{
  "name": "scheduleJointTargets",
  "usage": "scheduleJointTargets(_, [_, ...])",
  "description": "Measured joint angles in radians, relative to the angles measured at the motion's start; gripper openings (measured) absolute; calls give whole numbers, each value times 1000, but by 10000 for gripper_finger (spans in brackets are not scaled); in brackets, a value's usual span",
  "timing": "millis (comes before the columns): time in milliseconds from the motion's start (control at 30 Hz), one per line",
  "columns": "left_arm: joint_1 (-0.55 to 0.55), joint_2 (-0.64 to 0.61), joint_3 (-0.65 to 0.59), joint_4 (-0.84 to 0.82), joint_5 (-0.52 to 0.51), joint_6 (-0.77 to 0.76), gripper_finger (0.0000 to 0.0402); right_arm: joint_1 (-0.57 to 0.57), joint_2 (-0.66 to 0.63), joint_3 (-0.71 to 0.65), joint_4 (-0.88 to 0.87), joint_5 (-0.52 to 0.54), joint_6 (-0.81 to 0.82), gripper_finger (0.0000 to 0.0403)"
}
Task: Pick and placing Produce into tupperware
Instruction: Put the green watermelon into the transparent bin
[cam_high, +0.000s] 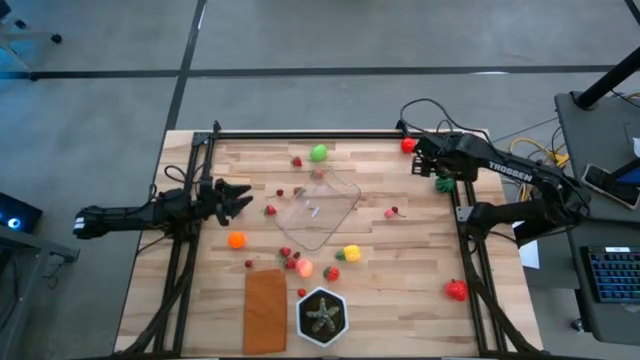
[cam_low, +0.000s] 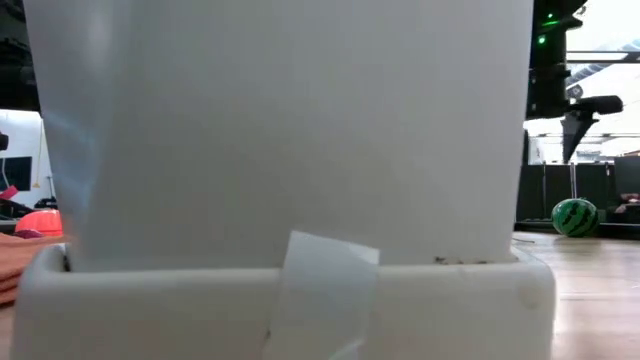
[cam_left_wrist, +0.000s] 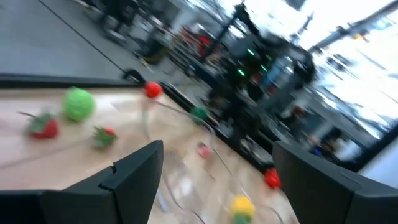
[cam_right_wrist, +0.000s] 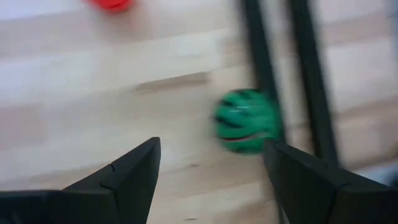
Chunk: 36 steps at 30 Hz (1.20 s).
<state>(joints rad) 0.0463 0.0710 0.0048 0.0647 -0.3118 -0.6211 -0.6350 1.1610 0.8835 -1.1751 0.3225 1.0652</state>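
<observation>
The clear tupperware (cam_high: 322, 208) lies at the table's middle, tilted on the diagonal. Produce is scattered around it: a green ball (cam_high: 318, 152), a red piece (cam_high: 408, 145), an orange one (cam_high: 236, 240), a yellow one (cam_high: 351, 253), small strawberries, and a red piece (cam_high: 457, 290) near the right rail. A striped dark green ball (cam_right_wrist: 245, 121) rests on the wood beside the right rail. My right gripper (cam_right_wrist: 211, 180) hangs open above it, pointing steeply down. My left gripper (cam_left_wrist: 217, 180) stands open and level at the table's left, facing the tupperware (cam_left_wrist: 180, 162).
A flat orange-brown rectangle (cam_high: 265, 310) and a green plant in a white hexagonal pot (cam_high: 322, 316) sit at the near edge. Black frame rails (cam_high: 465, 240) run along both table sides. A white block (cam_low: 280, 150) fills most of the low view.
</observation>
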Motion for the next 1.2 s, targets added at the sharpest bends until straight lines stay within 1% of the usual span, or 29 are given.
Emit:
scheduleJointTargets(67, [0, 1, 0, 5, -56, 0, 288, 0, 4, -19, 61, -44, -58, 274])
scheduleJointTargets(133, [0, 1, 0, 6, -104, 3, 288, -2, 12, -41, 93, -79, -61, 274])
scheduleJointTargets(200, [0, 2, 0, 7, -133, 30, 288, -3, 24, -61, 95, -86, -39, 274])
scheduleJointTargets(300, [0, 4, 0, 7, -139, 106, 288, -3, 47, -94, 80, -87, -15, 274])
scheduleJointTargets(400, [0, 3, 0, 7, -140, 157, 288, -2, 69, -113, 7, -78, 53, 274])
scheduleJointTargets(500, [0, 3, 0, 7, -143, 165, 288, -3, 80, -114, -17, -37, 114, 274])
scheduleJointTargets(667, [0, 5, 0, 6, -143, 166, 288, -3, 84, -111, -14, -10, 123, 276])
scheduleJointTargets(800, [0, 14, 0, 6, -143, 166, 288, -3, 86, -113, -18, 58, 111, 295])
scheduleJointTargets(900, [0, 21, 0, 6, -143, 166, 288, -3, 86, -114, -13, 96, 175, 317])
scheduleJointTargets(1067, [0, 27, 0, 5, -145, 166, 288, -17, 86, -132, 37, 98, 276, 348])
scheduleJointTargets(1133, [0, 27, 0, 5, -156, 167, 288, -41, 86, -157, 57, 93, 306, 354])
scheduleJointTargets(1200, [0, 26, 0, 5, -166, 175, 288, -71, 86, -186, 68, 61, 345, 355])
